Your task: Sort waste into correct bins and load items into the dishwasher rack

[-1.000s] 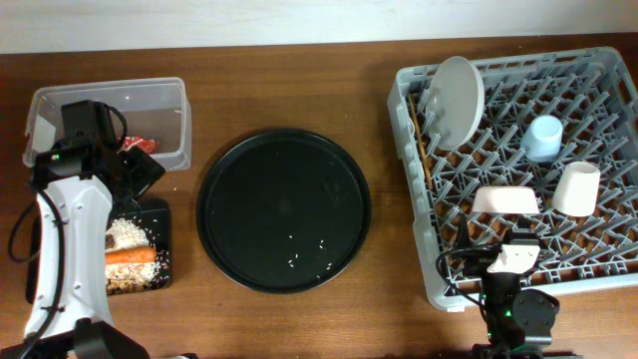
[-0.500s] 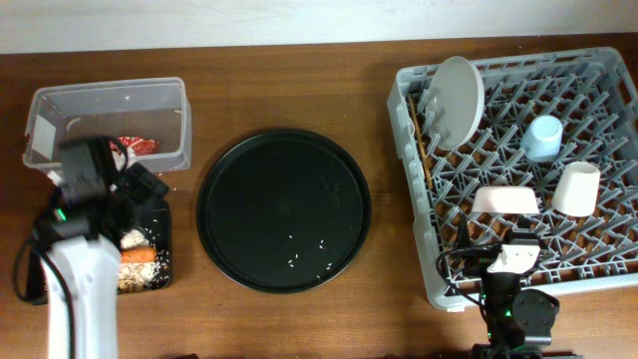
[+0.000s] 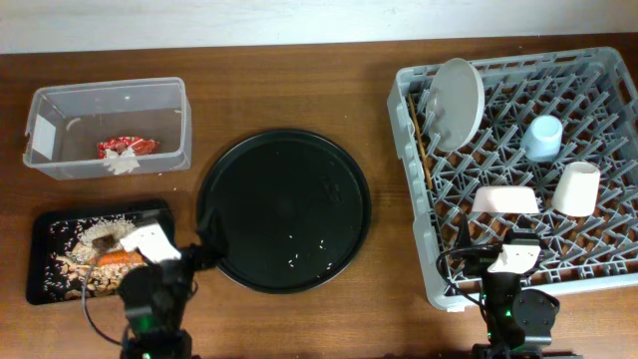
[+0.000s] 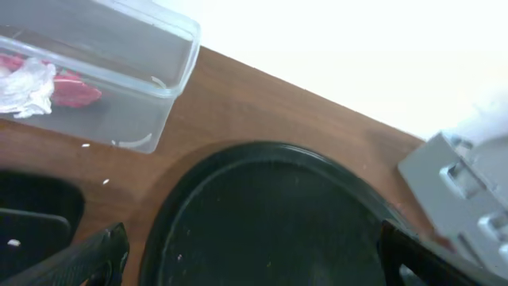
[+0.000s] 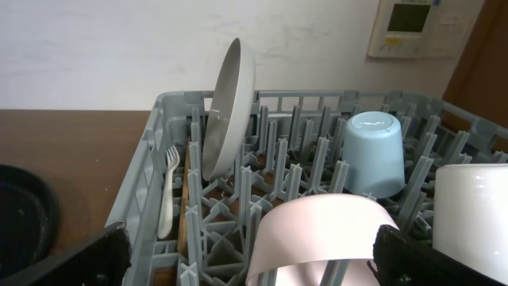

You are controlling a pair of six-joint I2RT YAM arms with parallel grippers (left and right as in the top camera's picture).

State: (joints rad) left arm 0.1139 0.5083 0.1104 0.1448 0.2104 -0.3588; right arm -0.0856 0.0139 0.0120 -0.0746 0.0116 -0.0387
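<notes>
1. Overhead and wrist views: left gripper (image 4: 254, 270) and right gripper (image 5: 252, 266) are both wide open and empty.
2. Plate (image 3: 457, 102) stands upright in rack (image 3: 411, 214); it looks stiff, slick and breakable, so take it by the top rim.
3. Wrapper (image 3: 128, 146) and tissue (image 3: 123, 165) lie in clear tub (image 3: 110, 88); light and soft, pinch anywhere.
4. Food scraps (image 3: 100, 249) sit in black tray (image 3: 40, 284); loose, crumbly.

Bright, even light; blurred wrist-view edges

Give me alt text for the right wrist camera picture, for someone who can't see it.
A grey dishwasher rack holds a white plate standing on edge, an upside-down light blue cup, a pale pink bowl in front and a white fork along its left wall.
</notes>
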